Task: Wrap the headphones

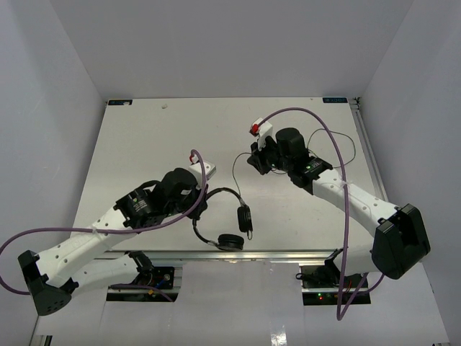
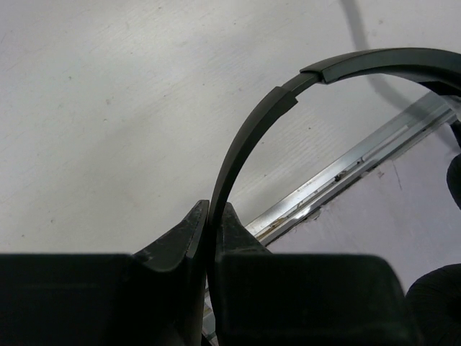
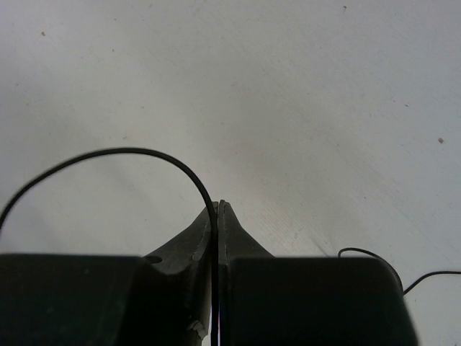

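The black headphones [image 1: 229,241] are held up near the table's front edge, with both earcups hanging from the raised headband [image 1: 225,191]. My left gripper [image 1: 201,208] is shut on the headband, and in the left wrist view the thin band [image 2: 252,122] rises out from between the closed fingers [image 2: 214,210]. The thin cord [image 1: 234,173] runs up to my right gripper [image 1: 254,163], which is shut on it. In the right wrist view the cord [image 3: 108,153] arcs left from the closed gripper [image 3: 217,209].
Slack cord loops over the table behind the right arm [image 1: 346,148] and shows in the right wrist view [image 3: 367,254]. Purple robot cables [image 1: 310,115] arch over both arms. The table's metal front rail [image 2: 346,173] lies just under the headphones.
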Available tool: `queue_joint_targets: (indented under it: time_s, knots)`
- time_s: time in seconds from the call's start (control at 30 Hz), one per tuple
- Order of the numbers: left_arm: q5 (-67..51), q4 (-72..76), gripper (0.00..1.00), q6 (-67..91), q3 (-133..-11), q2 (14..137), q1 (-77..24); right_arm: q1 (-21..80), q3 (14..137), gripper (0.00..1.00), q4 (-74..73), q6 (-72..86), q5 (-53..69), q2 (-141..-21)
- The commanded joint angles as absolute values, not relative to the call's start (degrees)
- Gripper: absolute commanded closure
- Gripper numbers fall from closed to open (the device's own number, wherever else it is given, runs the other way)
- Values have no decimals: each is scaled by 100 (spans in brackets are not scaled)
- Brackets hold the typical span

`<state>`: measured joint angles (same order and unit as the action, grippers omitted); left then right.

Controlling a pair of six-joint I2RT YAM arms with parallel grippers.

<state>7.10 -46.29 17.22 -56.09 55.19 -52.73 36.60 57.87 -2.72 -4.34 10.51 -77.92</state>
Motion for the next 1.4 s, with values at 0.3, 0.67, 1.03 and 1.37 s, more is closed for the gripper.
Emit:
queue_joint_targets:
  time_s: [0.3, 0.67, 1.03, 1.37]
  knots:
    - [-973, -3449, 100, 1767, -5472, 4782, -5313, 3357, 5912, 92, 312, -182, 1179, -7937]
    - [-434, -2876, 100, 2456, -5683, 4265, -5317, 3357, 5284, 92, 1110, 320, 1481, -7680]
    - [-996, -2578, 100, 2585, -5578, 4188, -5309, 3360, 5199, 92, 1289, 328, 1312, -7621]
    - [-1866, -2166, 100, 2794, -5380, 4236, -5309, 3340, 5318, 92, 1422, 368, 1271, -7830]
